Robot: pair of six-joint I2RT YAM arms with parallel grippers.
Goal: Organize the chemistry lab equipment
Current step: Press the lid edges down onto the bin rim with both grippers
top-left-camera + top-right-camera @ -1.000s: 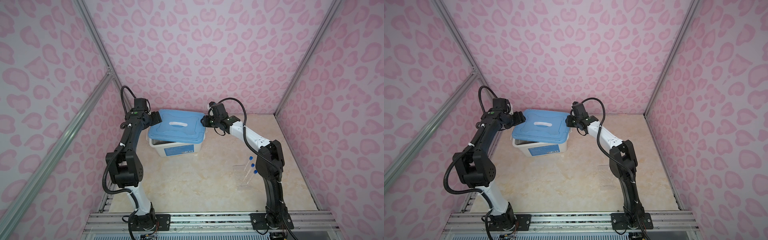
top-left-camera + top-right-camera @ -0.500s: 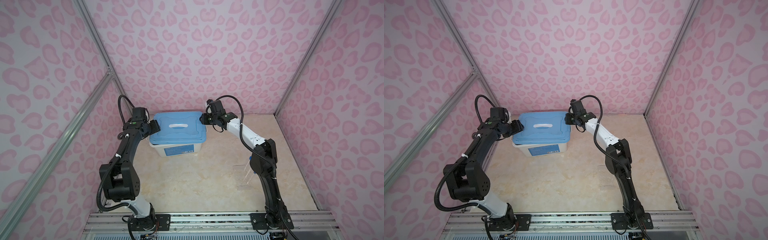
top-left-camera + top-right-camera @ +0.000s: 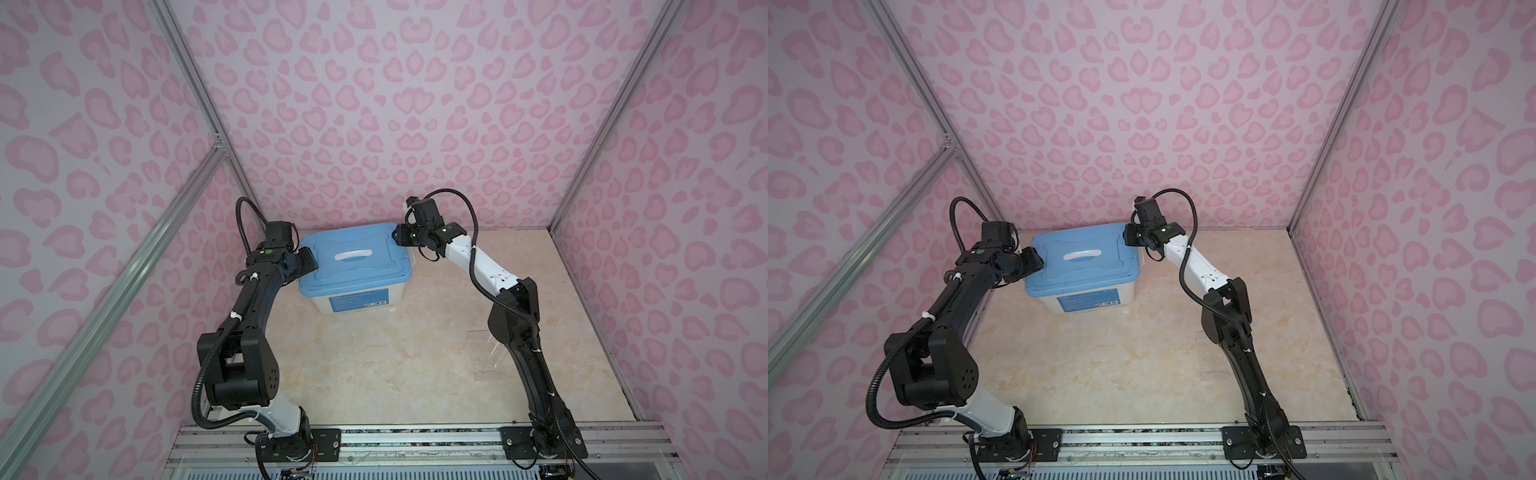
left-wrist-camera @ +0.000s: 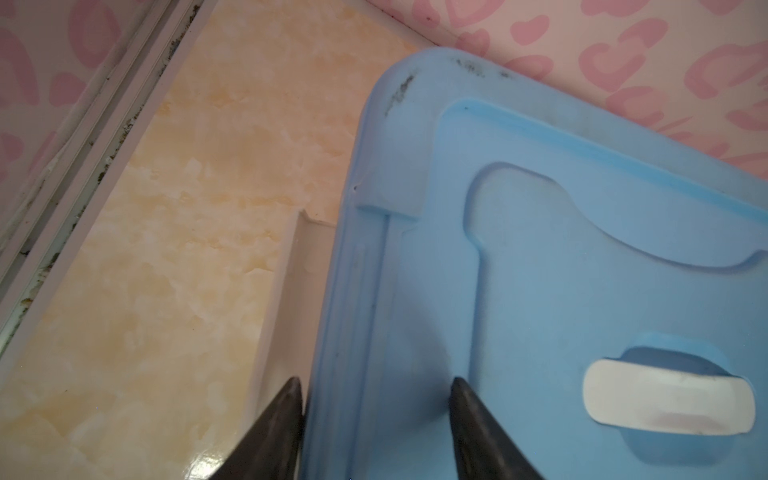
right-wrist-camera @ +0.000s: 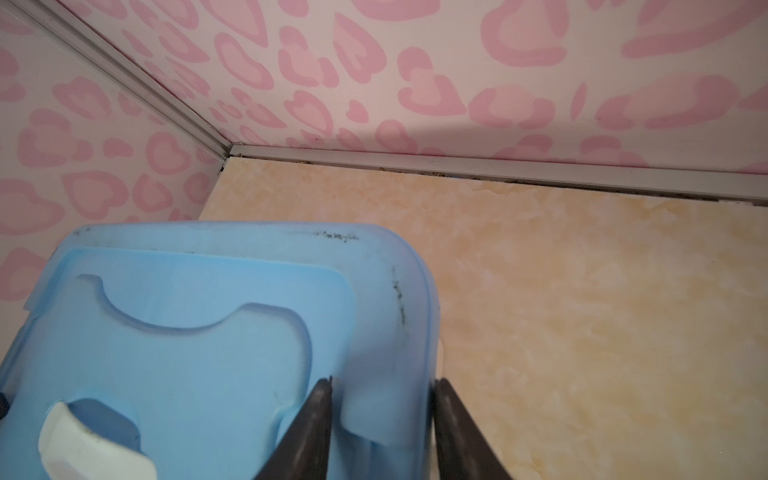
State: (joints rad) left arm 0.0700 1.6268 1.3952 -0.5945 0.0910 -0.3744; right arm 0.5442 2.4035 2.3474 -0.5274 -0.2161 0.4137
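The blue plastic lid (image 3: 374, 272), which a second ago hung tilted over the white plastic box (image 3: 397, 297) with the box's inside showing, now lies flat on that box with its white handle (image 3: 353, 254) facing up. Both arms have come down with it. The box sits at the back of the marbled beige table (image 3: 374, 374), near the rear wall. The right tool (image 5: 382, 386) pinches the rim at the lid's back right corner, with one finger over the top and one outside the edge. The left tool (image 4: 376, 386) straddles the lid's left edge with its fingers spread. One finger is outside, beside the box's pale rim, and the other is over the lid. I cannot tell whether they press on it. The clear rack (image 3: 486, 353) shows only faintly on the table, well in front of the box and just beside the right arm.
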